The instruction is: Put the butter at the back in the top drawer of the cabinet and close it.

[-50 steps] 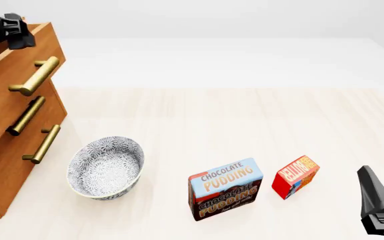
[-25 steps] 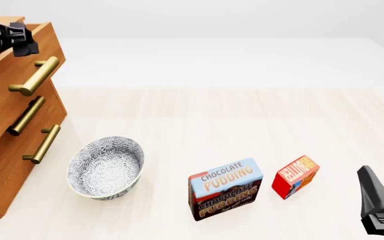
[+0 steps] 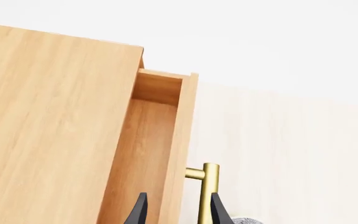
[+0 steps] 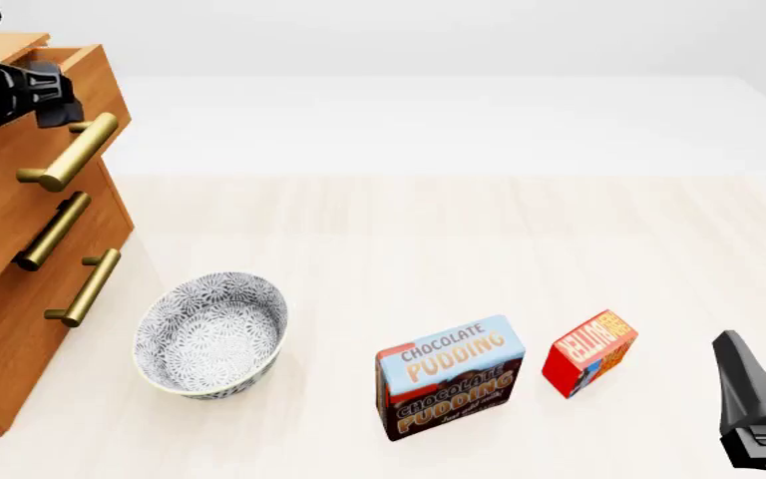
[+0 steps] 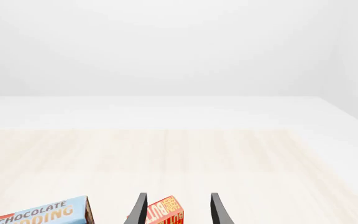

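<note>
The cabinet [image 4: 11, 299] stands at the table's left, and its top drawer [image 3: 143, 154] is pulled out a little, showing an empty wooden floor. My left gripper [image 4: 53, 98] hovers open just above the drawer's brass handle [image 4: 71, 152]. In the left wrist view its fingers [image 3: 140, 211] straddle the drawer front and the handle bar [image 3: 209, 189] without touching either. The butter [image 4: 589, 351], a small red box, lies on the table at the front right, apart from both grippers. My right gripper [image 4: 756, 404] is open, low and to the right of the butter [image 5: 164, 213], pointing at it.
A blue-and-brown Chocolate Pudding box [image 4: 450, 377] stands just left of the butter. A patterned grey bowl [image 4: 210, 334] sits in front of the cabinet's lower drawers [image 4: 71, 259]. The table's pale wood [image 4: 463, 230] stretches back to a white far edge.
My left gripper has come down and slightly right, toward the top drawer's handle. The drawer, the boxes and the right arm have not moved.
</note>
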